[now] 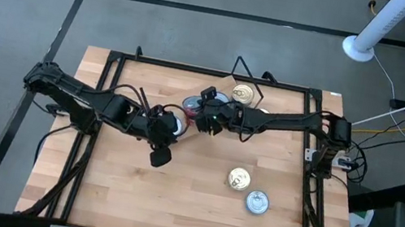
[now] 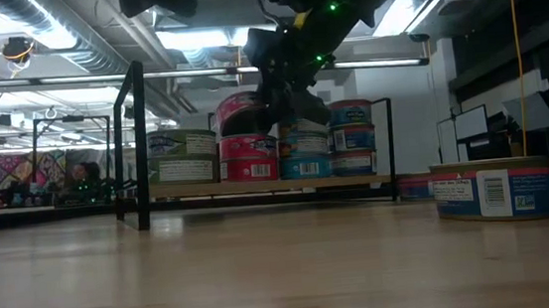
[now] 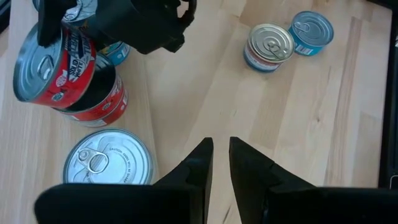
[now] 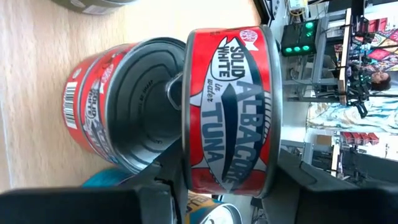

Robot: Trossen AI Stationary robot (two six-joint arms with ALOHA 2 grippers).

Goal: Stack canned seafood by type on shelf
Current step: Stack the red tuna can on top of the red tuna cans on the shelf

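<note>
My right gripper point(image 1: 204, 119) reaches in from the table's right and is shut on a red-labelled albacore tuna tin point(image 4: 227, 106), held over another red tin point(image 4: 124, 112) on the shelf point(image 2: 267, 186). The shelf is a light wood plank with black wire ends. It carries green-labelled tins point(image 2: 183, 157), the red tin point(image 2: 248, 158) and stacked blue tins point(image 2: 328, 139). My left gripper point(image 3: 221, 155) hovers over bare wood beside a silver-lidded tin point(image 3: 109, 165). It holds nothing, and only a narrow slit shows between its fingers. My right gripper pinches the red tin between its two fingers point(image 4: 158, 190), one against each flat face, near the rim point(image 4: 186, 168). The tin is tipped well off level, label toward the wrist camera and lid point(image 3: 43, 68) showing slantwise. Whether it touches the red tin below, I cannot tell.
A gold-lidded tin point(image 1: 239, 178) and a silver-blue tin point(image 1: 257, 202) stand on the tabletop toward the near right, and one of them looms close in the low view point(image 2: 492, 190). A black frame point(image 1: 113, 57) borders the table. Bare wood lies toward the near left.
</note>
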